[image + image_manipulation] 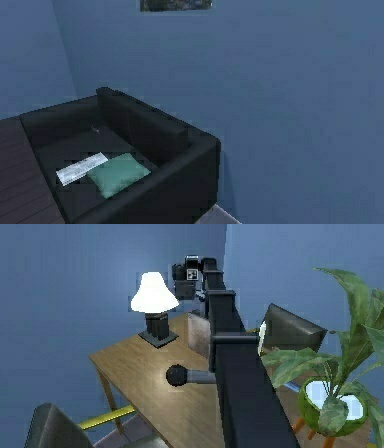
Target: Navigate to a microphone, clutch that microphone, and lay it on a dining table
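Arm side view: microphone [180, 375] on table [125, 361]

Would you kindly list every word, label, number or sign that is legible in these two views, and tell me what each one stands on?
No text can be read in either view.
White flat sheet on the dark sofa: any print is too small to read.
Framed picture on the blue wall: no lettering can be made out.
Lamp, microphone and wooden table: no labels visible.
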